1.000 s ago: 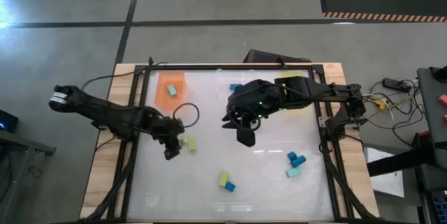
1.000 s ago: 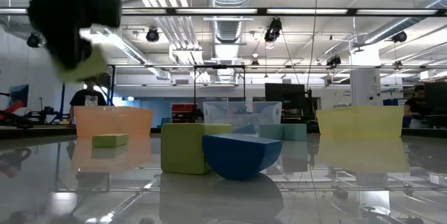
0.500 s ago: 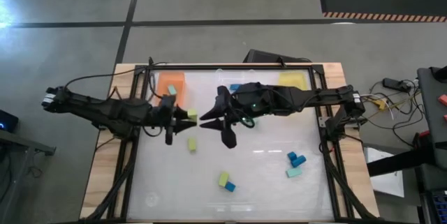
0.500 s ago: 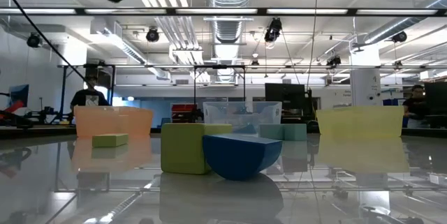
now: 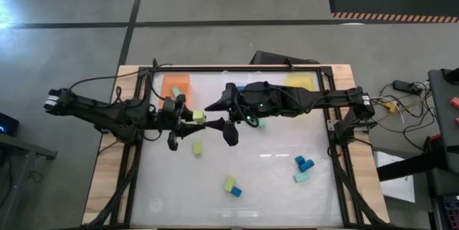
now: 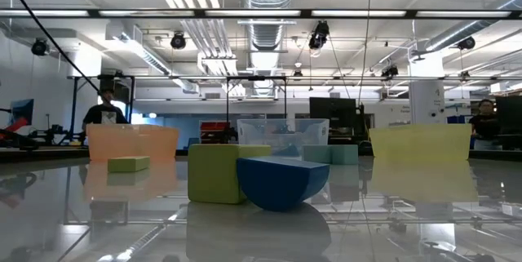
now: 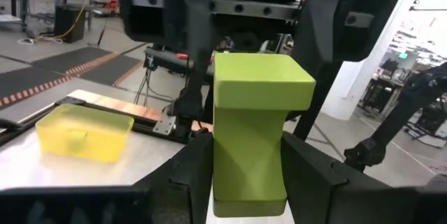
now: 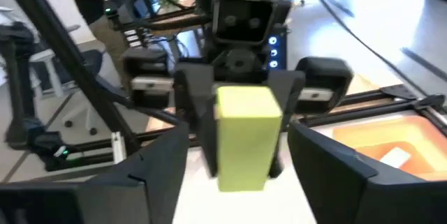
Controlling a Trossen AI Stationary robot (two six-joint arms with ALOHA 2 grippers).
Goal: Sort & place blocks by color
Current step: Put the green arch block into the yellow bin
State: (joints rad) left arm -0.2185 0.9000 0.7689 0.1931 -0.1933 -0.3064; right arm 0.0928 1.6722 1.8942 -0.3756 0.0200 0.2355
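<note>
Item: yellow-green block (image 7: 255, 130), held in mid-air above the table's middle, between the two arms.

Holder: left gripper (image 5: 188, 119), fingers pinched on the block's lower part. The block stands clear of the fingers upward, in front of the right gripper (image 5: 224, 113), whose fingers are spread wide on either side of the block and do not appear to touch it.

Orientation: long axis stands upright, across the left gripper's reach. Waist narrower than the two ends.

Risks, as judged from here: a handover looks likely. If the left fingers let go before the right fingers close, the block drops to the table (image 5: 272, 180). A skewed approach could knock it askew in the grasp. A grip on the sloped waist may slip.

Nearby: orange tray (image 5: 174, 86), yellow tray (image 5: 301, 81).
</note>
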